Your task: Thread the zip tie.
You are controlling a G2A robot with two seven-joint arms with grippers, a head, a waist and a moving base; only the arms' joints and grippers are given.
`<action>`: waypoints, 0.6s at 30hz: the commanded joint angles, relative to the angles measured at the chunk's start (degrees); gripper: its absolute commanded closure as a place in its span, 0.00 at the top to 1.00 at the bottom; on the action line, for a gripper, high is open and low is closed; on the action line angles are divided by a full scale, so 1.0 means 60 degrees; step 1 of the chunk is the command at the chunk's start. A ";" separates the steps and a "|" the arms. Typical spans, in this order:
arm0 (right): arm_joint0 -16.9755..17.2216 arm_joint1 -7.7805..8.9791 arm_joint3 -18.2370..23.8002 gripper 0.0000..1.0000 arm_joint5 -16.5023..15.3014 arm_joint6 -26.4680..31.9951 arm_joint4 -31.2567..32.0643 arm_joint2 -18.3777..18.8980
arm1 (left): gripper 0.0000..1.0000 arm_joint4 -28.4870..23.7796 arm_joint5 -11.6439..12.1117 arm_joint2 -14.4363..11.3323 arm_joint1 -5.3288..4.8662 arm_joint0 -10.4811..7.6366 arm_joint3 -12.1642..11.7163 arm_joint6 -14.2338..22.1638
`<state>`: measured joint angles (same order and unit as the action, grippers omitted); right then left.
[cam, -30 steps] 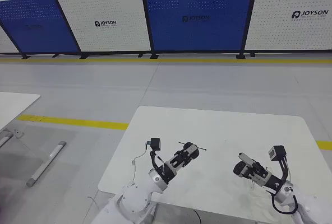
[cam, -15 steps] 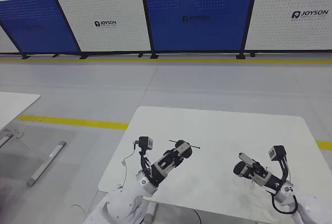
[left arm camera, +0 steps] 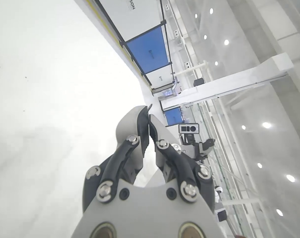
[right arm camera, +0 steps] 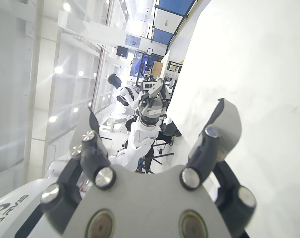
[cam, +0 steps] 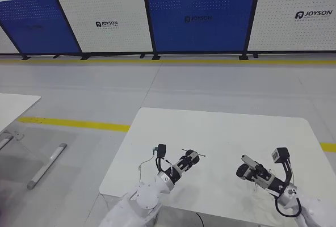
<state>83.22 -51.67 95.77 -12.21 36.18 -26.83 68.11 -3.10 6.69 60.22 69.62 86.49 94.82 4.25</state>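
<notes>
Grip report first: the left claw (left arm camera: 148, 115) is clenched on a thin black plastic zip tie (cam: 202, 155). The strap sticks out on both sides of the fingertips and runs roughly from 9 to 3 o'clock over the white rectangular tabletop (cam: 225, 127). From the wrist camera, only a sliver of black peeks past the closed pads (left arm camera: 141, 122), so the pinch is tight and well out at the fingertips. My read is that this leaves as much strap free as possible for the threading.

Over at 3 o'clock from that claw, well apart, sits the right claw (cam: 243, 169). Its fingers are spread wide and it carries nothing. It is angled toward 10 o'clock, facing its partner, which looks like a receiver lined up for the free end.

Both claws sit over the middle depth of the tabletop, left at about 9 o'clock and right at about 3. Which end of the tie is the locking head, I can't tell from here. No loop is formed, so the threading is not yet done.
</notes>
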 commanded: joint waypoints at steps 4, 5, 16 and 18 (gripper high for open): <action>0.0000 0.0000 0.0000 1.00 0.0000 0.0000 0.0000 0.0000 | 0.00 -0.0030 0.0314 0.0184 -0.0048 0.0139 0.0802 0.0265; 0.0000 0.0000 0.0000 1.00 0.0000 0.0000 0.0000 0.0000 | 0.00 -0.0094 0.0411 0.0308 -0.0079 0.0281 0.1148 0.0346; 0.0000 0.0000 0.0000 1.00 0.0000 0.0000 0.0000 0.0000 | 0.00 -0.0767 0.1396 0.2024 -0.0445 0.2258 0.4039 0.1467; 0.0000 0.0000 0.0000 1.00 0.0000 0.0000 0.0000 0.0000 | 0.00 -0.0600 0.1234 0.2051 -0.0464 0.2313 0.3950 0.1534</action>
<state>83.22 -51.67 95.77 -12.21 36.18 -26.83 68.11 -7.33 14.69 72.59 66.86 100.36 118.98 13.41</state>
